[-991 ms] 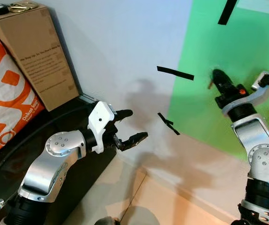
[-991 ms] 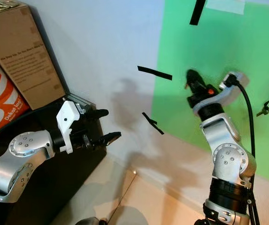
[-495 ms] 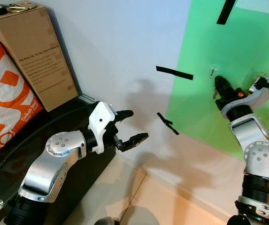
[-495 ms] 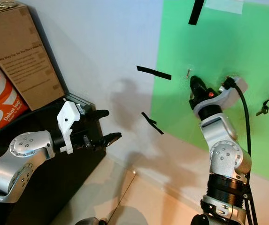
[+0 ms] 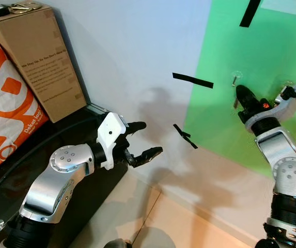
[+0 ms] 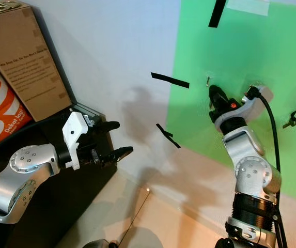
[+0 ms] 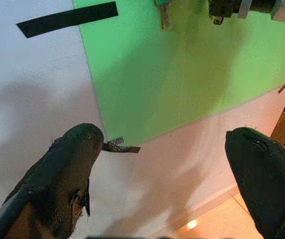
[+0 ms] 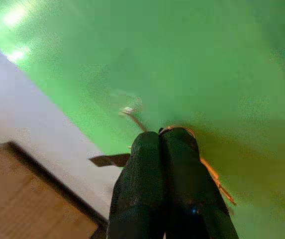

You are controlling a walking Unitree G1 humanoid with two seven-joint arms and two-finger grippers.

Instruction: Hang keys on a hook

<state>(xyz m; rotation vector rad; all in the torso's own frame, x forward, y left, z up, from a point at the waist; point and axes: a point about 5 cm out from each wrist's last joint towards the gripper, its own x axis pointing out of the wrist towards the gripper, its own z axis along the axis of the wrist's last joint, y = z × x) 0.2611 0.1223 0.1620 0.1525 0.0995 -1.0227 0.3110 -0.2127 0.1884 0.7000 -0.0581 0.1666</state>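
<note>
Right wrist view: right hand pinched shut on a thin brass key ring with keys, tips against the green wall panel, small clear wall hook just at 11 o'clock. Left hand spread wide, empty, low beside the black table.

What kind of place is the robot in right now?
Probably a home corner set up for testing: a green sheet with hooks taped to a white wall, a cardboard box and an orange bag alongside.
</note>
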